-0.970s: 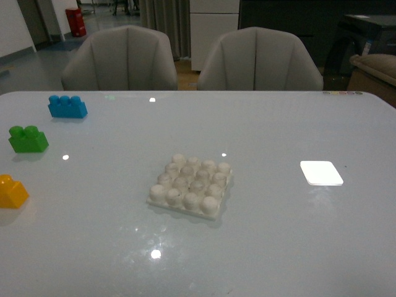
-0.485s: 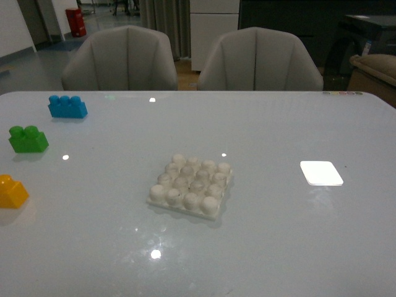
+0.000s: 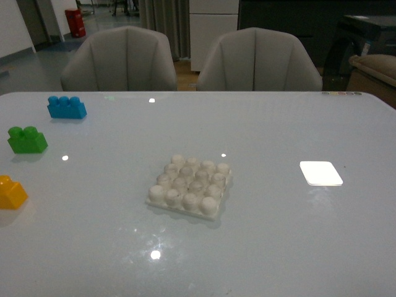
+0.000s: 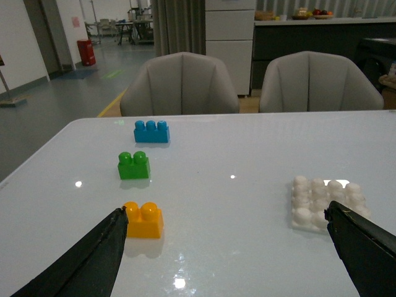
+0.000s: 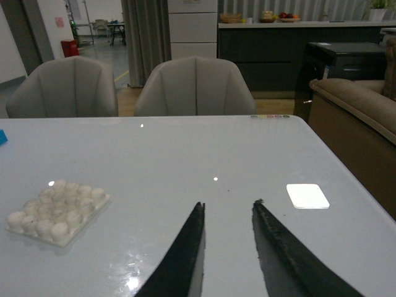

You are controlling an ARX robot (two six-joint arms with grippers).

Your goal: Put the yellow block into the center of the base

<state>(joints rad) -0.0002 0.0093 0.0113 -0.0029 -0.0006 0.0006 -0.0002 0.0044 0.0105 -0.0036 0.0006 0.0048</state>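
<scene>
Approach stage: with the left gripper (image 4: 226,210) spread wide and empty short of the yellow block (image 4: 143,220) at the left edge of the table (image 3: 278,124), and the right gripper (image 5: 228,203) slightly parted, advance, clamp the block, carry to the base (image 3: 189,185) centre.

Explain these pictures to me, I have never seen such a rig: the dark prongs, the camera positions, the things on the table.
This is a robot with two arms, each ending in a two-fingered tool. The front view is from a camera on its body; neither arm shows there. The other two come from cameras on the wrists, so the dark prongs are the left tool, spread wide, and the right tool, open more narrowly. Both hold nothing. On the table lie a yellow block, a green brick, a blue brick and a studded whitish base; the flat white rectangle is only a light's reflection.
</scene>
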